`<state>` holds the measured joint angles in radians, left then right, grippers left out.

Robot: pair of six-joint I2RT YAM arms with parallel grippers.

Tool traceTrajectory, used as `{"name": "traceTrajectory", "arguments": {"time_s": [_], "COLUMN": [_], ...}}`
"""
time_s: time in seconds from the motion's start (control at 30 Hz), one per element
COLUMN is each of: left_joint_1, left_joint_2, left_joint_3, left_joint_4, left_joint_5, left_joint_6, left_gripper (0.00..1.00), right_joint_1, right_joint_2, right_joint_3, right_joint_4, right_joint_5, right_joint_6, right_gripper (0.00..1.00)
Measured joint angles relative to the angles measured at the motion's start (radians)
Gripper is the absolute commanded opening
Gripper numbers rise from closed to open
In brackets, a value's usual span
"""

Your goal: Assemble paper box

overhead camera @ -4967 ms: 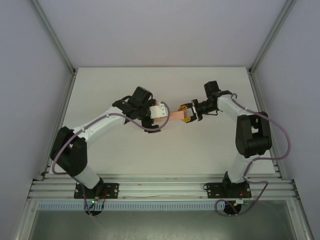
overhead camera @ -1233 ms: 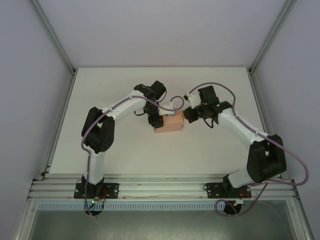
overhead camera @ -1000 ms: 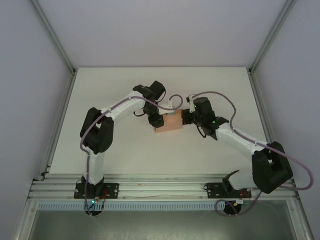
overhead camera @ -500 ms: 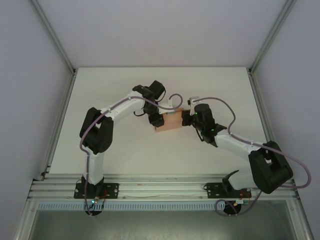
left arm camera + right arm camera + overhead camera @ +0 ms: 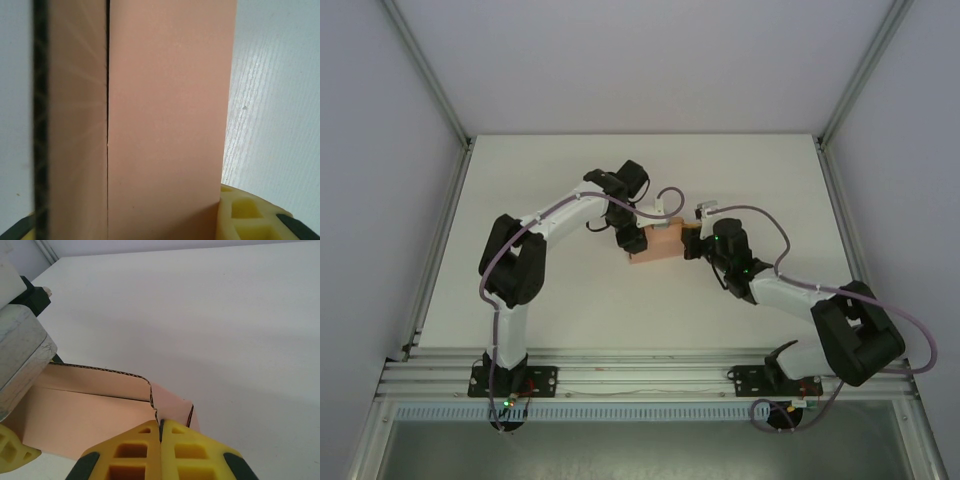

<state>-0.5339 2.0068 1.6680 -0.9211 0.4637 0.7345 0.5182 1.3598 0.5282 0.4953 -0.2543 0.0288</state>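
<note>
Your paper box (image 5: 656, 246) lies mid-worktop (image 5: 570, 300), half formed. Your left hand (image 5: 635, 242) clamps its left end, so it can't slide. Your right hand (image 5: 160, 439), fingers pressed together and holding nothing, noses the right-end flap, likely to fold it in.

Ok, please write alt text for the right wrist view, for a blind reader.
The right gripper, yellow fingers shut together, is at the corner flap of the salmon-pink paper box, with the white table behind. Part of the left arm stands at the left edge.
</note>
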Motion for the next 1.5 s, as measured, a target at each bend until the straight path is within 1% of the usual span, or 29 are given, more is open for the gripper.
{"name": "traceTrajectory", "arguments": {"time_s": [0.03, 0.1, 0.13, 0.2, 0.27, 0.3, 0.43, 0.47, 0.5, 0.57, 0.63, 0.77, 0.87, 0.97, 1.03, 1.13, 1.3, 1.5], "left_joint_1": [0.0, 0.0, 0.0, 0.001, 0.005, 0.005, 0.005, 0.005, 0.005, 0.005, 0.005, 0.006, 0.016, 0.025, 0.026, 0.026, 0.033, 0.035], "left_joint_2": [0.0, 0.0, 0.0, 0.0, 0.0, 0.0, -0.008, -0.016, -0.025, -0.048, -0.083, -0.207, -0.294, -0.365, -0.392, -0.396, -0.396, -0.385], "left_joint_3": [0.0, 0.0, 0.0, 0.0, 0.0, 0.0, -0.012, -0.022, -0.031, -0.046, -0.068, -0.155, -0.221, -0.293, -0.335, -0.367, -0.37, -0.367], "left_joint_4": [0.0, 0.0, 0.003, 0.023, 0.046, 0.056, 0.085, 0.093, 0.097, 0.103, 0.111, 0.161, 0.194, 0.237, 0.261, 0.291, 0.331, 0.344], "left_joint_5": [0.0, 0.0, -0.002, -0.003, -0.003, -0.003, -0.004, -0.004, -0.005, -0.008, -0.017, -0.067, -0.104, -0.137, -0.156, -0.167, -0.177, -0.181], "left_joint_6": [0.0, -0.001, -0.002, -0.003, -0.004, -0.004, -0.005, -0.009, -0.013, -0.026, -0.04, -0.11, -0.179, -0.241, -0.282, -0.335, -0.386, -0.4], "left_gripper": [0.39, 0.49, 0.51, 0.6, 0.63, 0.69, 0.78, 0.82, 0.91, 0.88, 0.88, 0.84, 0.76, 0.66, 0.55, 0.46, 0.32, 0.28], "right_joint_1": [0.0, 0.004, 0.007, 0.013, 0.018, 0.018, 0.023, 0.024, 0.024, 0.024, 0.025, 0.035, 0.06, 0.081, 0.097, 0.119, 0.13, 0.134], "right_joint_2": [0.0, 0.0, 0.0, -0.001, -0.003, -0.005, -0.016, -0.019, -0.021, -0.024, -0.027, -0.028, -0.027, -0.025, -0.019, -0.003, 0.013, 0.012], "right_joint_3": [-0.001, -0.001, -0.001, 0.002, 0.004, 0.005, 0.006, 0.006, 0.006, 0.01, 0.017, 0.059, 0.092, 0.13, 0.158, 0.192, 0.216, 0.217], "right_joint_4": [0.002, 0.0, -0.001, -0.008, -0.016, -0.021, -0.046, -0.053, -0.059, -0.071, -0.089, -0.161, -0.222, -0.293, -0.336, -0.384, -0.411, -0.42], "right_joint_5": [0.003, 0.016, 0.024, 0.037, 0.049, 0.053, 0.074, 0.079, 0.081, 0.084, 0.087, 0.101, 0.129, 0.159, 0.185, 0.218, 0.245, 0.254], "right_joint_6": [0.0, 0.001, 0.003, 0.004, 0.004, 0.007, 0.016, 0.019, 0.023, 0.03, 0.039, 0.053, 0.066, 0.087, 0.099, 0.11, 0.118, 0.122], "right_gripper": [0.0, 0.0, 0.0, 0.0, 0.0, 0.0, 0.0, 0.0, 0.0, 0.0, 0.0, 0.0, 0.0, 0.0, 0.0, 0.0, 0.0, 0.0]}}
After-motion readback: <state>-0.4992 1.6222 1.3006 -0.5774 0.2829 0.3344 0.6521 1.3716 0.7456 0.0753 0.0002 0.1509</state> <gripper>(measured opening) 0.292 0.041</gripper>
